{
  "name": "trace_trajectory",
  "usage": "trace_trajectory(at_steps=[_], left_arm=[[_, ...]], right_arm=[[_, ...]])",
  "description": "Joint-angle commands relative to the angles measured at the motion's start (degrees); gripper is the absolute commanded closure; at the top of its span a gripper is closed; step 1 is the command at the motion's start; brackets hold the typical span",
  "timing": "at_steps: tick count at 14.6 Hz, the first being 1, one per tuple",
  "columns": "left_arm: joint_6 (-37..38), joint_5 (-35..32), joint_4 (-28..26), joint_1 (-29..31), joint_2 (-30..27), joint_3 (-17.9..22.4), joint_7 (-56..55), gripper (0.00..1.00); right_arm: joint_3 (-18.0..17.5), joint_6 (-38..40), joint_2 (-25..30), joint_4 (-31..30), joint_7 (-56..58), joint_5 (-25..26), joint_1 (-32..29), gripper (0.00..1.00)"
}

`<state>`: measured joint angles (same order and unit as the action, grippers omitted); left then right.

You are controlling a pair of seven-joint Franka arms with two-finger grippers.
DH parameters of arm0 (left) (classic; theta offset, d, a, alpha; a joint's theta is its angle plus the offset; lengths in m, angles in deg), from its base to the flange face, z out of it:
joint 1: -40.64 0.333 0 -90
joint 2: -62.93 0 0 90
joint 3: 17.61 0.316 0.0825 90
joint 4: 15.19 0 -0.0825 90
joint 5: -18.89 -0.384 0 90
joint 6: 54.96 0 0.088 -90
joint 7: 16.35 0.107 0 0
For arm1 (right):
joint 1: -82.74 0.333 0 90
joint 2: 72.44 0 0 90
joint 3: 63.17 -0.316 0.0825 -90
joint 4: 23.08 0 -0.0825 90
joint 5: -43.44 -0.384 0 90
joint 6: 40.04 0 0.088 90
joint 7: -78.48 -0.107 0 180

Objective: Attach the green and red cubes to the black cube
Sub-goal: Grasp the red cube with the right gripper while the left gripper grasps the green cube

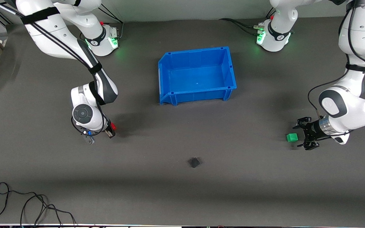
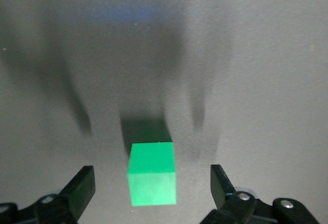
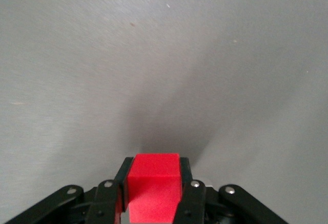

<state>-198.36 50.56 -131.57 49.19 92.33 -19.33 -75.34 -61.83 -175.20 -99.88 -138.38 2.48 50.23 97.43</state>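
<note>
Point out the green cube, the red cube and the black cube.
green cube [image 2: 151,171], left wrist view, on the edge between top and side face.
red cube [image 3: 154,183], right wrist view, on its face between the fingers.
black cube [image 1: 194,162], front view, on its top.

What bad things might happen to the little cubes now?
The left gripper is open around the green cube but not squeezing yet; closing off-centre might knock it away. The right gripper pinches the red cube, which might slip. The black cube hardly shows against the grey mat, so aiming may miss.
</note>
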Motion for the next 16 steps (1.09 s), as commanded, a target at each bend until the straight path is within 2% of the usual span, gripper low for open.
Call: trace_trajectory(at_steps=[1,2,3,4,5,6,7,11,13,14,16], left_arm=[[-1.61,3.31,-2.01,-0.28,-0.58,0.22,4.49,0.0],[-1.61,3.32,-2.01,-0.28,-0.49,0.22,4.67,0.02],[-1.61,3.4,-2.01,-0.2,-0.49,0.22,4.67,0.17],[-1.61,3.4,-1.92,-0.11,-0.49,0.22,4.59,0.37],[-1.61,3.4,-1.75,-0.02,-0.49,0.22,4.5,0.52],[-1.61,3.4,-1.49,0.15,-0.49,0.22,4.15,0.65],[-1.61,3.4,-1.31,0.16,-0.49,0.22,3.97,0.73],[-0.48,3.4,1.14,-0.37,-0.67,0.22,3.01,0.75],[-0.12,3.32,3.42,-2.03,-0.67,0.22,0.12,0.75],[0.92,3.4,4.66,-3.35,-0.58,0.14,-0.24,0.75],[4.61,3.4,7.21,-5.55,-0.58,0.05,-0.94,0.75]], right_arm=[[-1.59,0.42,1.52,3.39,-6.76,-4.13,0.43,0.73],[-3.78,0.51,0.73,6.37,-9.31,-7.2,0.43,0.73],[-4.76,0.95,-1.11,9.62,-12.38,-9.41,0.43,0.73],[-5.64,2.26,-3.39,13.05,-15.46,-9.95,0.86,0.73],[-6.17,3.4,-6.02,17.69,-18.71,-9.52,3.22,0.73],[-6.0,4.63,-9.01,22.7,-21.0,-9.17,5.5,0.74],[-5.91,6.12,-12.26,27.97,-23.2,-9.17,7.01,0.74],[-6.0,9.04,-25.0,47.66,-26.92,-9.08,9.55,0.74],[-5.03,8.69,-31.42,55.93,-26.65,-6.11,12.37,0.75],[-4.94,6.42,-33.71,58.41,-26.65,-4.87,13.17,0.76],[-5.46,-4.7,-36.45,59.31,-27.26,-4.86,13.35,0.77]])
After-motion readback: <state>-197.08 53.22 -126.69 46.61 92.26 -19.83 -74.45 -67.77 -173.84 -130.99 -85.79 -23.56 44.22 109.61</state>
